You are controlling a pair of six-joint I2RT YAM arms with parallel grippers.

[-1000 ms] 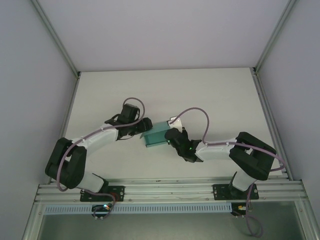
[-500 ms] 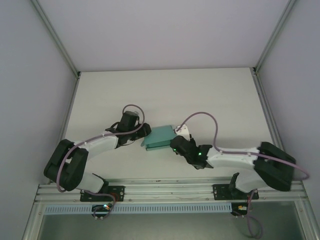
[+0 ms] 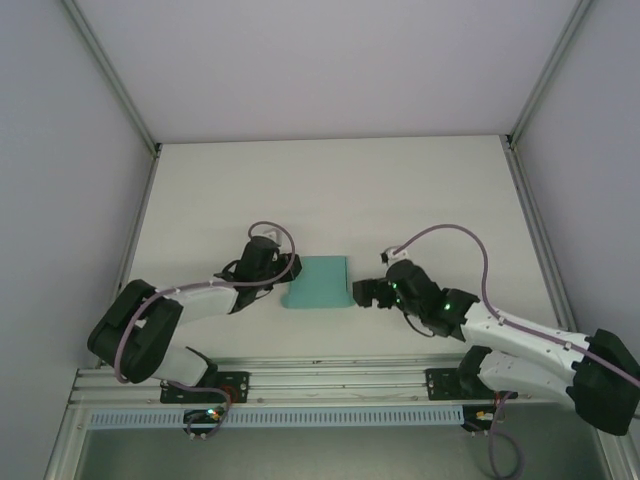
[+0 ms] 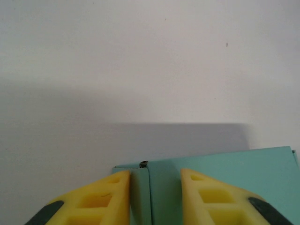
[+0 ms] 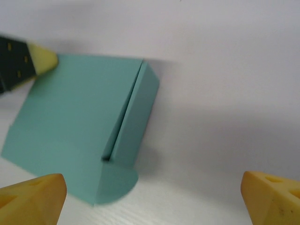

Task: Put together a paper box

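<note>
Paper box (image 3: 317,282) in the top view lies on the tabletop (image 3: 400,190) between left gripper (image 3: 290,268) and right gripper (image 3: 365,293). Left wrist view: jaws partly open, straddling the box edge. Right wrist view: jaws wide open, box ahead-left, untouched.

No writing, label, brand, number or sign can be read on anything here. The box (image 3: 318,282) shows plain teal card on every face that can be seen. The right wrist view is a little blurred, so fine print there, if any, could not be made out.
</note>
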